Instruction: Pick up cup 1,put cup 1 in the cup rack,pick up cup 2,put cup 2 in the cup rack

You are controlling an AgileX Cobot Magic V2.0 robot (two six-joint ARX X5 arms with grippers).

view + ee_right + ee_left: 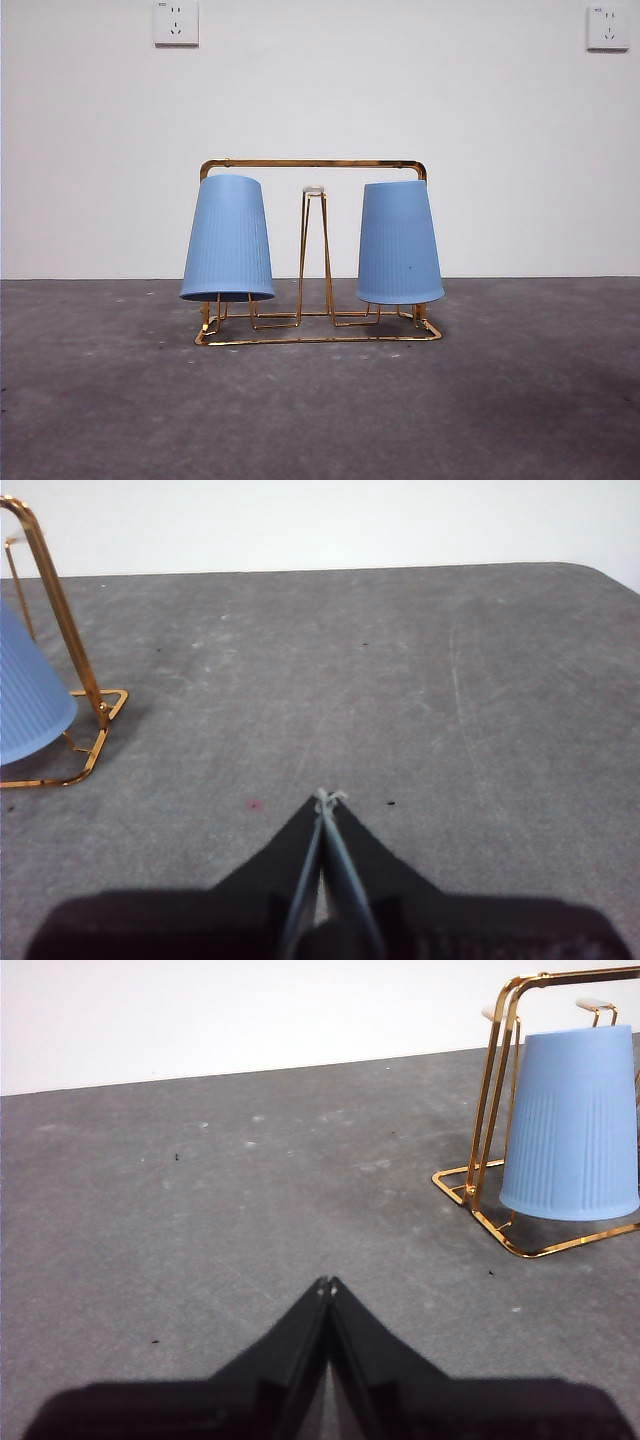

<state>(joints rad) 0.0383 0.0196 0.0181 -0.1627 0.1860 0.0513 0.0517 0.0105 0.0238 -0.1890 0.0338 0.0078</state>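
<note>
On the cup rack (pixel 318 165): cup 2 (pixel 228 238) left, cup 1 (pixel 399 243) right, both inverted on prongs; light, stiff, ribbed plastic, best grasped mid-wall; left gripper (pixel 327 1283) and right gripper (pixel 325 797) closed, empty.

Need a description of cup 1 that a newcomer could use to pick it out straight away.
Find the gold wire cup rack mid-table in the front view; two blue ribbed tumblers hang upside down on it, one either side of the bare centre prong. Cup 1 is the right-hand one, marked by a tiny dark speck low on its side, which cup 2 lacks.
</note>
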